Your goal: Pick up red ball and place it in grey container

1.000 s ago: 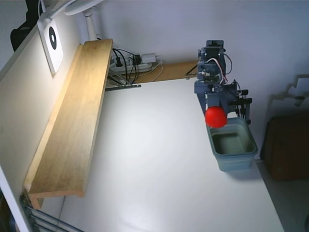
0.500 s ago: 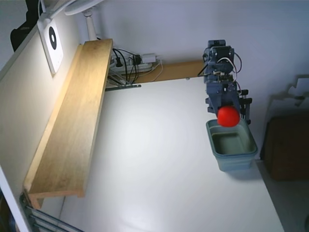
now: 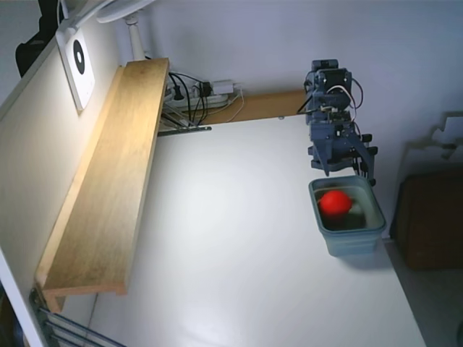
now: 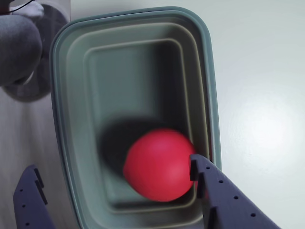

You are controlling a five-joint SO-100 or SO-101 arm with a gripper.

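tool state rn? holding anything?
Tool: open, holding nothing. The red ball sits below its fingers, inside the grey container.

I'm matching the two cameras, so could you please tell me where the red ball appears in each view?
Fixed view: the red ball lies right of centre, inside the grey container, just below the arm.
Wrist view: the ball sits low centre, inside the container.
Shared landmark: the container's rim.

Smooth red ball point(image 4: 157, 164) inside the rectangular grey container point(image 4: 62, 95), near one end wall.
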